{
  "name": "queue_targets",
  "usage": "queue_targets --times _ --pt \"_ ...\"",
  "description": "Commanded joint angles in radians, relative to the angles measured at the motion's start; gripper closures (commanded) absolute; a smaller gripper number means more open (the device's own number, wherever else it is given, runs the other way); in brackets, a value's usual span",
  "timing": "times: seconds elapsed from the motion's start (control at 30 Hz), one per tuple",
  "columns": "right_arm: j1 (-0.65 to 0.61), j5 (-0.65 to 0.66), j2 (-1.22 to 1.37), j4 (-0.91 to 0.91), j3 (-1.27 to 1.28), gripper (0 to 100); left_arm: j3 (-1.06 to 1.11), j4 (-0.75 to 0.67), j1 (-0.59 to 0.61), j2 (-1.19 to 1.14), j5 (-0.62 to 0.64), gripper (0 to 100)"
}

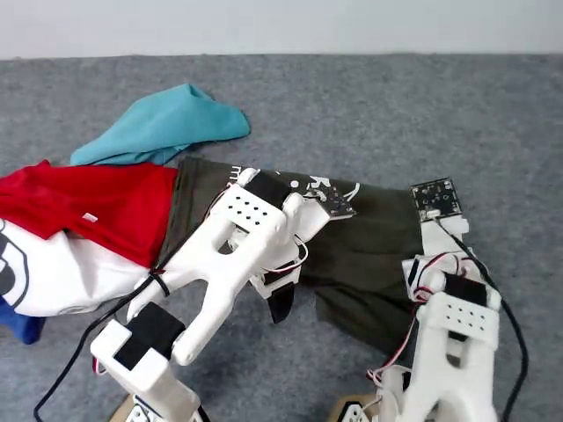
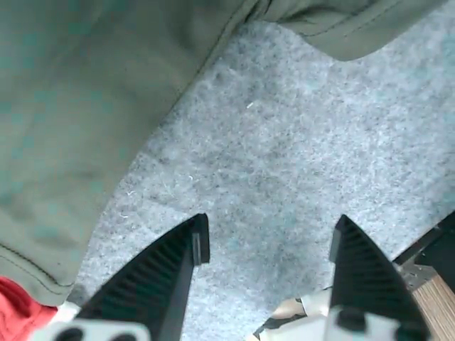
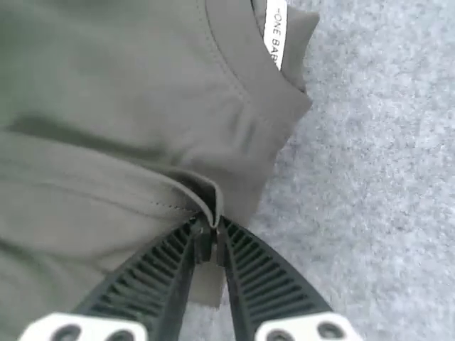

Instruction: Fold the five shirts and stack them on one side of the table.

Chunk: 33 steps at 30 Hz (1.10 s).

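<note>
A: High view first, quick. What's on the counter [image 1: 396, 105]?

B: Grey felt top. The green shirt [image 1: 369, 255] lies mid-counter, mostly flat, with some white print showing, and it's partly under both arms. The teal shirt [image 1: 167, 127] is crumpled, farther back and toward the left. The red shirt [image 1: 97, 207] is bunched up, touching the green shirt's left edge. The white shirt [image 1: 53, 268] sits nearer the arms, with the red one lapping over it. A bit of blue cloth [image 1: 19, 325] pokes out from under the white at the left edge.

A: Arms?

B: The left arm [image 1: 220, 264] leans over the green shirt's left part, and the right arm [image 1: 453, 325] is over its right end.

A: Left wrist view?

B: The left end effector [image 2: 271, 234] is spread wide, gripping nothing, with bare grey counter between the fingers. The green shirt's stitched hem runs just beside one finger, and I can't tell if they touch. There's a sliver of red shirt next to that hem. A wooden strip [image 2: 434, 298] shows past the other finger.

A: Right wrist view?

B: The right end effector [image 3: 210, 231] is pressed together, pinching a folded, stitched edge of the green shirt between the ribbed pads. The pinch is near the collar. The collar lies beyond the fingertips with its white label [image 3: 276, 28] showing. Green fabric spreads to one side of the pinch, and there's bare counter on the other.

A: So where's the green shirt overall?

B: Centre of the counter, apart from the teal one, with one fold caught by the right arm.
</note>
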<state>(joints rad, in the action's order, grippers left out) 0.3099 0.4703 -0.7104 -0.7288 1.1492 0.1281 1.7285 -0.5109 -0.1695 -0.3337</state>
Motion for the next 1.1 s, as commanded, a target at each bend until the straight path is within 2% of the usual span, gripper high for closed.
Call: queue_targets --times 0.0,0.27,0.43,0.67,0.77,0.9,1.07 --pt "-0.013 -0.017 0.097 0.097 -0.009 98.8 0.002 0.026 -0.005 0.055 -0.008 73" --pt "-0.013 -0.018 0.251 0.236 -0.009 98.7 0.045 0.025 -0.009 0.055 -0.012 73" --pt "-0.013 -0.018 0.289 0.245 -0.011 98.4 0.054 0.025 -0.009 0.055 -0.014 73" --pt "-0.013 -0.020 0.288 0.236 -0.028 85.7 0.054 0.025 -0.009 0.055 -0.014 73" --pt "-0.010 -0.021 0.286 0.113 -0.103 84.9 0.054 0.025 -0.009 0.055 -0.014 73" --pt "-0.013 -0.023 0.228 -0.177 -0.241 84.9 0.054 0.023 -0.009 0.055 -0.014 73" --pt "-0.008 -0.015 0.068 -0.443 -0.342 84.7 0.053 -0.028 -0.078 0.054 -0.006 73"
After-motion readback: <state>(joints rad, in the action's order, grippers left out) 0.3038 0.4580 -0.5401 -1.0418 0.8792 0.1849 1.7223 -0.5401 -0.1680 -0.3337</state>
